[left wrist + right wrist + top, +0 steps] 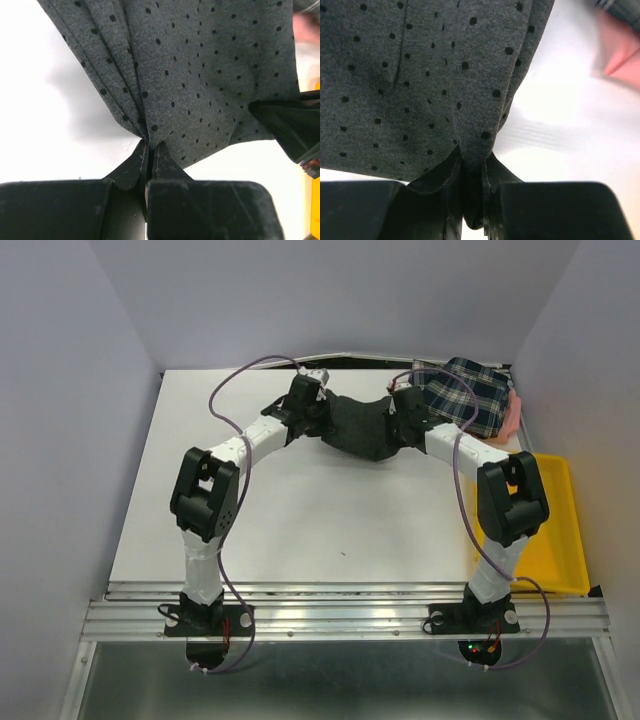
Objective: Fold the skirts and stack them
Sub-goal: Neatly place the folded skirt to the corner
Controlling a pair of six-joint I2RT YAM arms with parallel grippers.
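The charcoal dotted skirt (358, 428) hangs stretched between both grippers at the far middle of the table. My left gripper (318, 412) is shut on its left edge; the wrist view shows the cloth (200, 75) bunched into the closed fingertips (149, 146). My right gripper (398, 412) is shut on its right edge, the cloth (420, 75) pinched between the fingers (472, 162). The plaid skirt (464, 393) lies at the far right corner on top of the pink skirt (513, 415), of which only an edge shows.
A yellow plastic tray (553, 530) sits along the table's right edge beside the right arm. Grey walls close in the back and both sides. The white table (300, 520) extends in front of the held skirt.
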